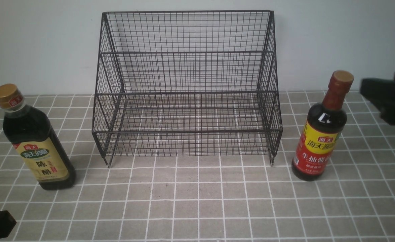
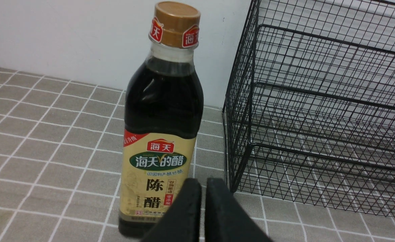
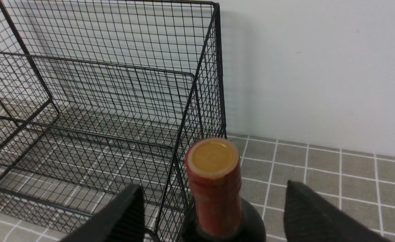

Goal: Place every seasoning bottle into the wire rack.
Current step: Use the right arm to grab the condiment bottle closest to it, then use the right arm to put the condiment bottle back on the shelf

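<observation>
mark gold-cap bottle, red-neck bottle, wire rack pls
gold-cap bottle [image 1: 44,161], front view, on its beige label.
red-neck bottle [image 1: 315,151], front view, on its red-yellow label.
wire rack [image 1: 187,143], front view, on the lower front mesh panel.

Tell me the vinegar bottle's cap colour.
Gold cap with red tabs below; left wrist view shows it best.

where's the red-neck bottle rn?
Front view: the red-neck bottle stands upright on the tiled table on the robot's right, just outside the wire rack by its right front leg, not touching it.
</observation>
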{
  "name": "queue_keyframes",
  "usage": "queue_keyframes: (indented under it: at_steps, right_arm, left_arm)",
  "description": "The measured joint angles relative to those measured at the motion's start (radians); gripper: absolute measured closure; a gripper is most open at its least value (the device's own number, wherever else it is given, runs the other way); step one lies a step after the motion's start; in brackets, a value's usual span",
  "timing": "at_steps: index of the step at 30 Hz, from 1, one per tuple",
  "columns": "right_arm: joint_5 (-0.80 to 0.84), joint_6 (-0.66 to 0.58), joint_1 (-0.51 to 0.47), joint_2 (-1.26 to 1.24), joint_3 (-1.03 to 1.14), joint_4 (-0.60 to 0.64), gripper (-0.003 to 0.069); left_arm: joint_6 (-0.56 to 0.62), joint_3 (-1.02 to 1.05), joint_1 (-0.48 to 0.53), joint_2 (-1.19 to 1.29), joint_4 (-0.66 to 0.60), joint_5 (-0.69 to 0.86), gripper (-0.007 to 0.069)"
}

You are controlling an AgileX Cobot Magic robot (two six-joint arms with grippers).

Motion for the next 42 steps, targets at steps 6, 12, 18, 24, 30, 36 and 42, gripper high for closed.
queue_keyframes:
  at_steps: [6,12,18,24,30,36,42]
  right_arm:
    - [0.039,-0.273,0.000,0.152,-0.024,0.240,0.0057]
    - [0.034,-0.409,0.000,0.226,-0.027,0.367,0.0062]
    - [0.070,-0.570,0.000,0.307,-0.028,0.433,0.0339]
    - [0.099,-0.632,0.000,0.297,-0.048,0.408,0.0375]
    - [0.064,-0.578,0.000,0.184,-0.212,0.376,0.0376]
    - [0.172,-0.445,0.000,0.156,-0.381,0.371,0.0377]
    - [0.281,-0.362,0.051,0.234,-0.530,0.348,0.0377]
  left_arm:
    - [0.000,0.000,0.000,0.000,0.000,0.000,0.0617]
    - [0.000,0.000,0.000,0.000,0.000,0.000,0.0617]
    - [0.000,0.000,0.000,0.000,0.000,0.000,0.0617]
    - [0.000,0.000,0.000,0.000,0.000,0.000,0.0617]
    - [0.000,0.000,0.000,0.000,0.000,0.000,0.0617]
    - [0.000,0.000,0.000,0.000,0.000,0.000,0.0617]
    - [0.000,0.000,0.000,0.000,0.000,0.000,0.0617]
